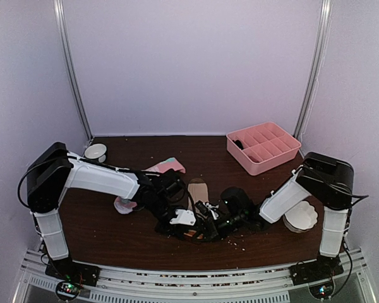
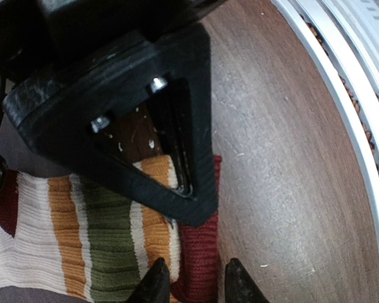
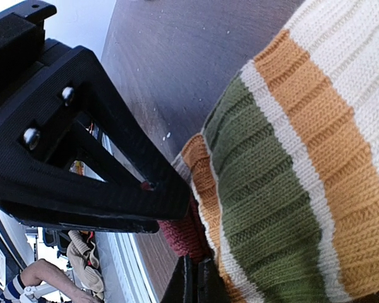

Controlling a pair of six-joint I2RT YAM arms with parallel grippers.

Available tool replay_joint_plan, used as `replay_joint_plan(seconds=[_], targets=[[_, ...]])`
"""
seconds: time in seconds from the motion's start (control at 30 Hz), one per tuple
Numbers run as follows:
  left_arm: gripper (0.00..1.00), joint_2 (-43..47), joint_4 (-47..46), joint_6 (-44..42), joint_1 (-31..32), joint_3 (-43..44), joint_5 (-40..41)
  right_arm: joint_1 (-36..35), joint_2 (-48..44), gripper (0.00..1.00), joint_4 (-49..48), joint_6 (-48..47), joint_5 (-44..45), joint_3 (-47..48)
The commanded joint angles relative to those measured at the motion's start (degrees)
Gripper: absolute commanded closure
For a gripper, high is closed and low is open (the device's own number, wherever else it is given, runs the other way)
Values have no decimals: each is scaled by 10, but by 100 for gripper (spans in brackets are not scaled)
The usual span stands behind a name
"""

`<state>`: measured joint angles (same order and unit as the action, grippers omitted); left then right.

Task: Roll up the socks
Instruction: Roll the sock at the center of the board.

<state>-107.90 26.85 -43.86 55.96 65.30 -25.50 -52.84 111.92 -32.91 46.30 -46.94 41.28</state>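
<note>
Closest in my wrist feed is the left gripper [image 2: 196, 284], its jaws narrowed to either side of the maroon cuff of the striped sock [image 2: 101, 240]. I cannot tell whether they bite. The right gripper [image 3: 194, 282] is pinched together on that sock's edge, near the front of the table [image 2: 290, 158]. The pink sock [image 1: 167, 166] lies farther back. I'd catch the whole cuff squarely, then roll with even tension between both claws.
</note>
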Motion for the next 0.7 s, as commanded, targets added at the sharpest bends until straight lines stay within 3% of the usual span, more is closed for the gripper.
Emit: replay_joint_plan(seconds=[0.0, 0.13, 0.37, 0.6, 0.67], targets=[[63, 14, -21, 6, 3, -14, 0, 3, 37, 100, 68, 16, 48, -10], [60, 26, -17, -1, 5, -14, -8, 3, 38, 100, 60, 20, 47, -15], [71, 9, -23, 3, 5, -20, 4, -1, 38, 100, 46, 30, 48, -20], [91, 3, -12, 28, -6, -15, -18, -6, 17, 100, 16, 28, 57, -38], [94, -4, 2, 37, -19, -9, -38, -7, -3, 90, 13, 16, 71, -48]])
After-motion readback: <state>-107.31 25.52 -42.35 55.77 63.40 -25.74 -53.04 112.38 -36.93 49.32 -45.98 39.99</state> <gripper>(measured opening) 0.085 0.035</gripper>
